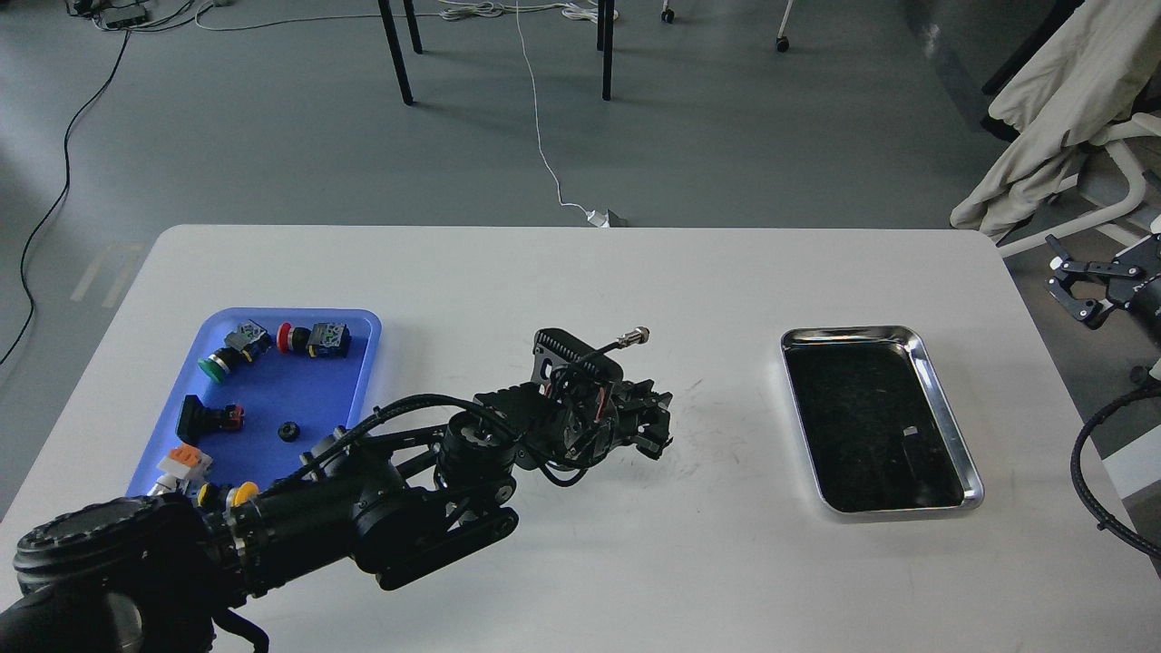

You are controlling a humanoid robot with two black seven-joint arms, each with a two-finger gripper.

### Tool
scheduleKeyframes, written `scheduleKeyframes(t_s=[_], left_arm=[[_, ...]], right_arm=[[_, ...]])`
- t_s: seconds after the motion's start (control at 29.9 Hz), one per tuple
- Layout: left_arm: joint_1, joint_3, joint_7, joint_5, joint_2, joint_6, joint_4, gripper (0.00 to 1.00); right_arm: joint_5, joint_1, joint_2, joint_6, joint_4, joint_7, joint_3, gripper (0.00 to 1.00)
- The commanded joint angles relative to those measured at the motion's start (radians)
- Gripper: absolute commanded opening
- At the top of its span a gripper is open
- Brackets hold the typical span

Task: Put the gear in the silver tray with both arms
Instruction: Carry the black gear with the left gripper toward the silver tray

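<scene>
My left jaws (655, 426) hover over the white table (580, 562); whether they grip anything, I cannot tell. The shiny rectangular steel tray (943, 413) to their right lies empty. My right jaws (1075, 290), apart, wait beyond it.

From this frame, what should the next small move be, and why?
Probably swing the left gripper on to the right toward the silver tray. A small black round part lies in the blue tray among push buttons, the silver tray looks empty, and the left gripper hangs over bare table between the trays; whether it holds anything is unclear. The right gripper waits off the table's right edge.
</scene>
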Motion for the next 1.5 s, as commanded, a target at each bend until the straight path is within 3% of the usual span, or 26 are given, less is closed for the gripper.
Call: scheduleKeyframes(t_s=[0.0, 0.7, 1.27, 1.47], left_arm=[[0.003, 0.002, -0.007, -0.004, 0.000, 0.026, 0.000, 0.09], [0.084, 0.039, -0.060, -0.088, 0.000, 0.062, -0.049, 0.14], [0.093, 0.040, -0.084, -0.231, 0.000, 0.159, -0.078, 0.46], [0.096, 0.040, -0.084, -0.239, 0.000, 0.182, -0.076, 0.53]], right_arm=[[0.000, -0.002, 0.000, -0.001, 0.000, 0.001, 0.000, 0.98], [0.000, -0.002, 0.000, -0.001, 0.003, 0.001, 0.000, 0.98], [0.000, 0.002, 0.000, -0.003, 0.006, 0.001, 0.001, 0.98], [0.000, 0.002, 0.000, -0.003, 0.006, 0.001, 0.001, 0.98]])
